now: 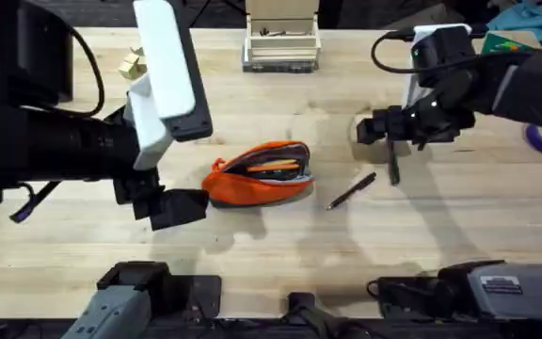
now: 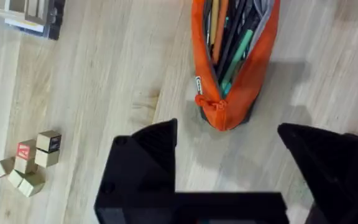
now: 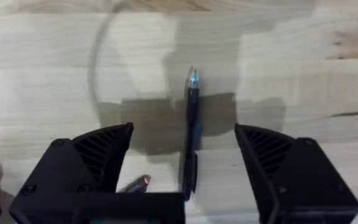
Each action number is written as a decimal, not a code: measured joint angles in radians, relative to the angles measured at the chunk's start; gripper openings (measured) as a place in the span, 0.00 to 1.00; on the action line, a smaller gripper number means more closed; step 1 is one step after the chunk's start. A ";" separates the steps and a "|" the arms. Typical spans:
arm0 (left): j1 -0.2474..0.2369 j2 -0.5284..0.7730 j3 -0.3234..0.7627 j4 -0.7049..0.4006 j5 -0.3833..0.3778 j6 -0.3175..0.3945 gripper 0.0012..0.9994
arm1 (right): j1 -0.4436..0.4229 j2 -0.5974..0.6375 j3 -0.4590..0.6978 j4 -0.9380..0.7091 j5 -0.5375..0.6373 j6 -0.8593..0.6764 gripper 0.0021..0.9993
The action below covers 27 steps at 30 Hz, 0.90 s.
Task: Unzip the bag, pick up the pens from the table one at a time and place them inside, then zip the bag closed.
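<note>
A: What's nearest?

B: The left gripper (image 1: 172, 205), open, just beside the unzipped bag (image 1: 260, 173) on the surface (image 1: 280, 245).

A: And farther?

B: The right gripper (image 3: 185, 168), open, straddles a pen (image 3: 191, 134) lying along its reach; closing off-centre could roll it. Another pen (image 1: 350, 191) lies diagonally between.

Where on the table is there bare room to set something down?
Bare wood lies between the bag and the arm bases, and between the bag and the tray at the far edge. It is crowded right of the bag: one pen under the right gripper, another beside it.

Bare table (image 1: 280, 250) surrounds the bag (image 1: 260, 175); pens (image 1: 350, 191) lie right.
</note>
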 joint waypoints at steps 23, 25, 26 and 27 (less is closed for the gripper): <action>0.000 0.000 0.000 0.000 0.000 0.000 0.99 | 0.005 0.092 0.002 0.050 -0.039 0.027 0.58; 0.000 0.000 0.000 -0.001 0.000 0.000 0.99 | 0.004 0.094 0.002 0.062 -0.035 0.027 0.44; 0.000 0.000 0.000 -0.001 0.000 0.000 0.99 | 0.004 0.094 0.002 0.064 -0.031 0.027 0.37; 0.000 0.000 0.000 0.000 0.000 0.000 0.99 | 0.004 0.095 0.002 0.066 -0.027 0.029 0.32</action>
